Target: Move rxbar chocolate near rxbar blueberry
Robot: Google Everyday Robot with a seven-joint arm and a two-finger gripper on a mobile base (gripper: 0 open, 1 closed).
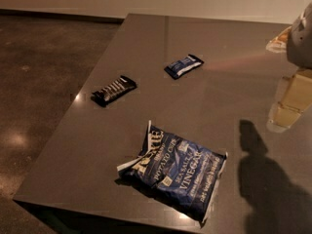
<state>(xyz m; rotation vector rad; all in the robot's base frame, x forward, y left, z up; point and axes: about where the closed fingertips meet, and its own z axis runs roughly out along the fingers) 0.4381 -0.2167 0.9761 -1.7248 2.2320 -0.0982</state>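
Here, the robot's claw (288, 106) is hanging at the right edge of the frame, over the desk (146, 38) and well apart from both bars. It is showing only as a pale, blurred shape, but it is wide open, and it is plainly carrying neither bar. The chocolate bar (114, 90) is lying flat and slanted near the desk's left edge, untouched. The blueberry bar (184, 65) is lying further back and to the right, with bare desk between the two. A chip bag (175, 172) is sitting crumpled near the front edge, apart from both.

By these signs the job is only beginning: the claw is facing a reach across the whole desk.

Several things are threatening that reach. The blueberry bar is lying roughly between the claw and its target, so a low pass is risking a knock that shifts it. The chocolate bar is thin and is resting on what looks like a slick top, so a shallow pinch is likely to skid it leftward, possibly over the nearby edge. The big blue bag is also inviting a mix-up with the small blue wrapper when the drop spot is being chosen.
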